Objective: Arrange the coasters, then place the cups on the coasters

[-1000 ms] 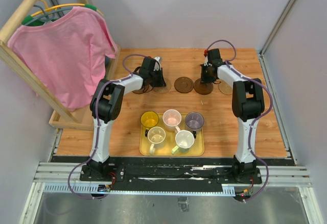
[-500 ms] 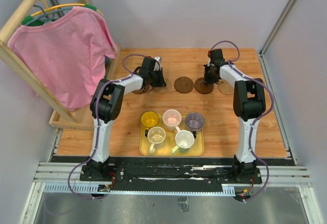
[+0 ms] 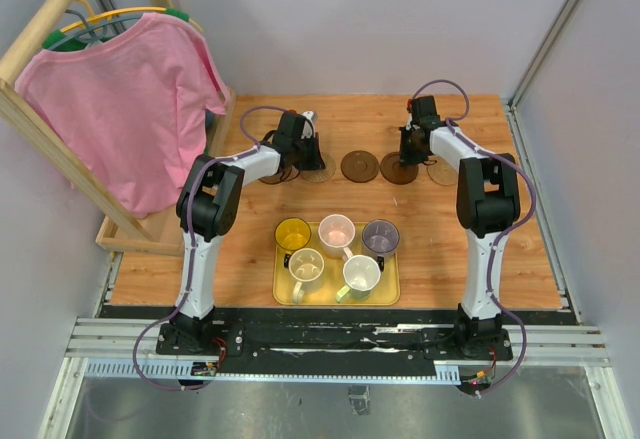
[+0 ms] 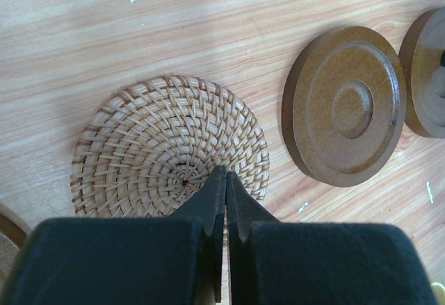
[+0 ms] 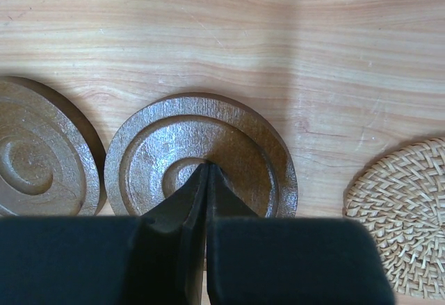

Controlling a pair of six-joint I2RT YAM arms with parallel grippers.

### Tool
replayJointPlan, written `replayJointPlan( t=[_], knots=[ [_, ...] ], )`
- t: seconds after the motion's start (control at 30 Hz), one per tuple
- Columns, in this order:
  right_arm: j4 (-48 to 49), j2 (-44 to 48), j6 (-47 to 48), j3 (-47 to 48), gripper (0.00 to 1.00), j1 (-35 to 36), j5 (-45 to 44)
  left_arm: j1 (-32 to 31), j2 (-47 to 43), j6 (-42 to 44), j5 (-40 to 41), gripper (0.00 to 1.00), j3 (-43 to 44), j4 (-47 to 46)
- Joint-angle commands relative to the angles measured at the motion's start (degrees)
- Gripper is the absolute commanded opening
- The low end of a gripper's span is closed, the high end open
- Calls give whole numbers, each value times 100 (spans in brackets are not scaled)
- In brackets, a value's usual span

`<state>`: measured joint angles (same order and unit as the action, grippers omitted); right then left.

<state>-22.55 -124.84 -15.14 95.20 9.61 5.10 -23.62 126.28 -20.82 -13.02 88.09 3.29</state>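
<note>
Several coasters lie in a row across the far half of the table. My left gripper (image 4: 225, 174) is shut with its tips over a light woven coaster (image 4: 170, 145), next to a dark brown coaster (image 4: 344, 105). My right gripper (image 5: 207, 168) is shut, and its tips rest at the centre of another dark brown coaster (image 5: 229, 138); a woven coaster (image 5: 407, 215) lies to its right. Neither gripper holds anything. In the top view the left gripper (image 3: 300, 157) and right gripper (image 3: 406, 152) stand over that row. Several cups sit on a yellow tray (image 3: 280, 294), among them a yellow cup (image 3: 293, 233), a pink cup (image 3: 336, 230) and a grey-purple cup (image 3: 380, 236).
A wooden rack with a pink shirt (image 3: 125, 104) stands at the left, its base frame (image 3: 150, 234) on the table's left edge. A white piece (image 3: 308, 117) sits on the left gripper. Walls close in the back and right sides.
The right gripper shifted slightly to the right over its brown coaster a second ago and has held still since. The left arm has not moved.
</note>
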Motion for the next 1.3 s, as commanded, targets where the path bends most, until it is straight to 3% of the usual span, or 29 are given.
replayJointPlan(
  t=[0.0,1.27],
  knots=[
    [-338,37,75,-40,1,-180,-346,24,169,78,124,1,111,198],
    [-242,446,122,-234,1,-214,-277,76,98,80,184,1,176,232]
  ],
)
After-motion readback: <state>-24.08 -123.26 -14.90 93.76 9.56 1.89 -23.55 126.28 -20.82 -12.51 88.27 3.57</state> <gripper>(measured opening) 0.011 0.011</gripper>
